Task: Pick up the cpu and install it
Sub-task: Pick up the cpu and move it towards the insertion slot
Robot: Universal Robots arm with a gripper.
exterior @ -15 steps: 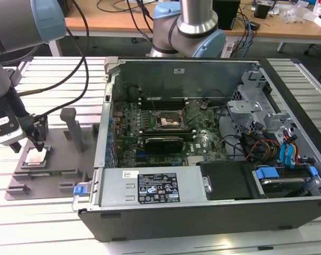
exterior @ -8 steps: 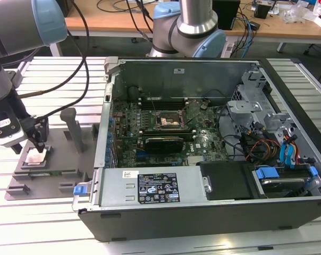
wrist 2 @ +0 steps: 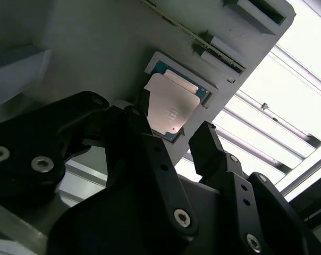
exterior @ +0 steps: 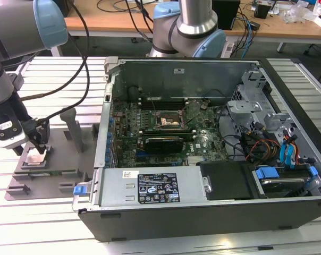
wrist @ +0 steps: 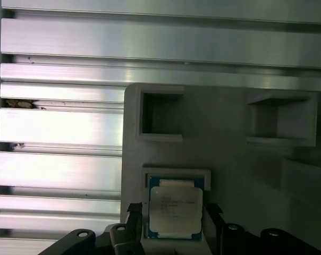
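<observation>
Small print atop the cpu (wrist: pixel 175 210), gripper (wrist: pixel 172 211) fingers (wrist: pixel 134 211) apart astride it.

Smooth pale silver metal on the cpu (wrist 2: pixel 171 109) lid, dull sheen, with a thin blue-green board rim. Matt grey plastic for the fixture plate (wrist: pixel 229 154), faintly grainy. Matt black fingers (wrist 2: pixel 155 159) on the gripper (wrist 2: pixel 175 114), with bright metal screw heads. Ribbed brushed-metal table (wrist: pixel 59 127) — glaring under light. Bare grey sheet metal for the computer case (exterior: pixel 182 71) — glossy label (exterior: pixel 158 188) on its near side.
</observation>
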